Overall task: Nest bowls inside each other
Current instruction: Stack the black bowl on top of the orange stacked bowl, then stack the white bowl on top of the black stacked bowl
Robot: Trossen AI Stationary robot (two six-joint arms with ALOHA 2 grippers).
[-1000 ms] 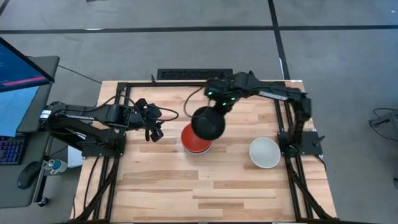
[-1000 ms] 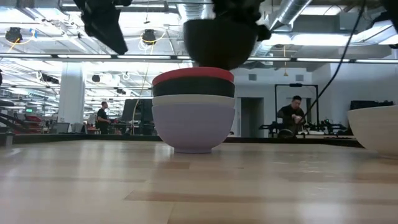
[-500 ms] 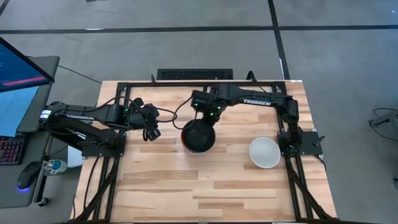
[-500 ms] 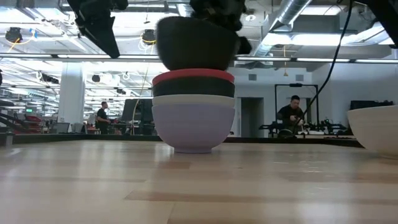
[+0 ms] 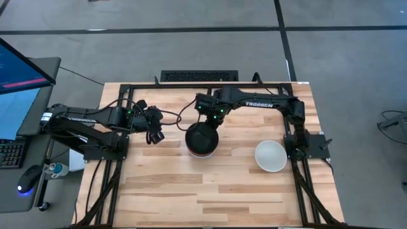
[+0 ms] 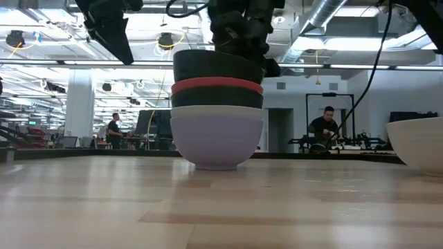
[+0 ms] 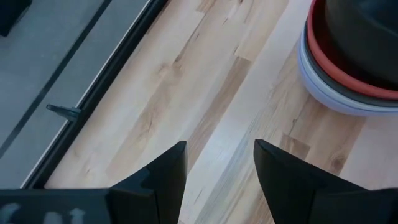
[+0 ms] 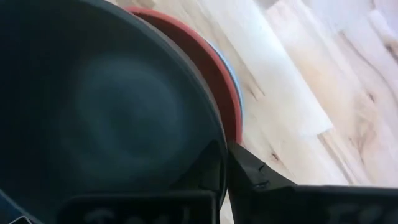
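A stack of nested bowls [image 5: 202, 140] stands mid-table on the foot of its pale lavender bowl [image 6: 217, 142]. Above that come a white bowl [image 6: 217, 111], a black one, a red bowl [image 6: 217, 86] and a top black bowl [image 6: 217, 66]. My right gripper [image 6: 239, 34] is above the stack, shut on the top black bowl [image 8: 106, 118]. My left gripper [image 5: 156, 135] hangs open to the left of the stack, touching nothing; its wrist view shows the stack [image 7: 348, 74] ahead. A second white bowl [image 5: 271, 156] sits upright to the right. My right gripper holds the top black bowl by its rim [image 8: 219, 163] on the far side, one finger inside the bowl and one finger [image 8: 261, 180] outside. The fingers come from above, pointing down. The bowl sits tilted in the mouth of the red bowl [image 8: 217, 81].
A black frame [image 5: 191, 86] runs around the table's far, left and right edges. Bare wood lies on the near half of the table [image 5: 210, 197]. People and equipment show in the room behind, far from the table.
My right gripper has carried the black bowl toward the table's left and down. The bowl hung clear above and to the right of the stack; now it sits tilted in the mouth of the red bowl. The left arm has moved slightly.
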